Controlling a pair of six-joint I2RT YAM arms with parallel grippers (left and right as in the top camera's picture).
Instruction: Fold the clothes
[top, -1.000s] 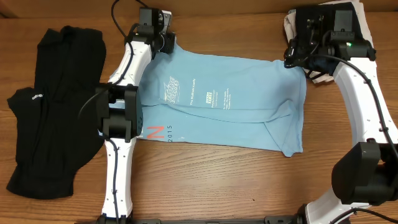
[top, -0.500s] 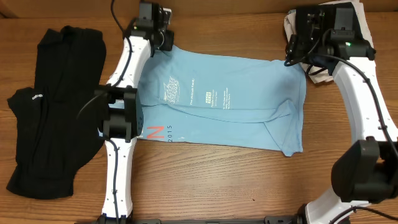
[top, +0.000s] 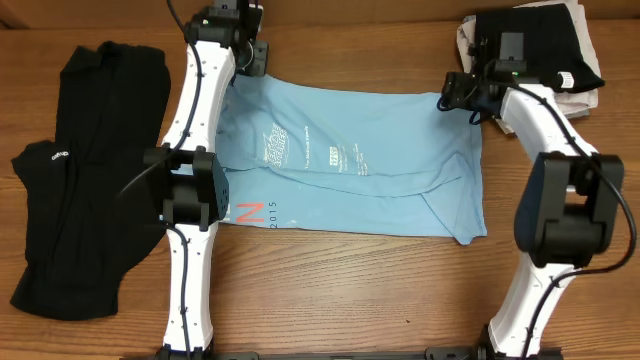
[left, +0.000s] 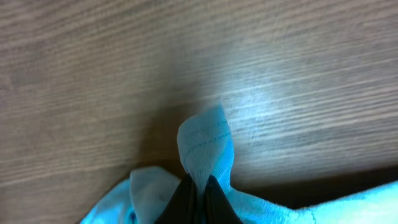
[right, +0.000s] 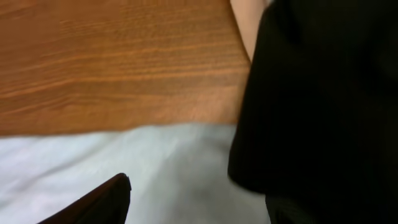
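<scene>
The clothes, a light blue T-shirt (top: 370, 165), lie flat mid-table, partly folded, with small white print showing and an orange letter at the front left. At the shirt's back left corner my left gripper (top: 247, 57) is shut on a pinch of blue fabric (left: 205, 146); in the left wrist view the dark fingertips (left: 186, 199) meet on it just above the wood. My right gripper (top: 452, 95) hangs open over the shirt's back right corner. In the right wrist view one finger (right: 102, 199) stands far left, with pale shirt cloth (right: 180, 162) below the gap.
A black garment (top: 80, 170) lies spread on the far left of the table. At the back right is a stack of folded clothes (top: 545, 40), black on top, right beside my right gripper; it fills the right side of the right wrist view (right: 323, 93).
My left gripper shut on the shirt's back left corner and lifted it. The right gripper swung left, down from the stack to the shirt's back right corner.
</scene>
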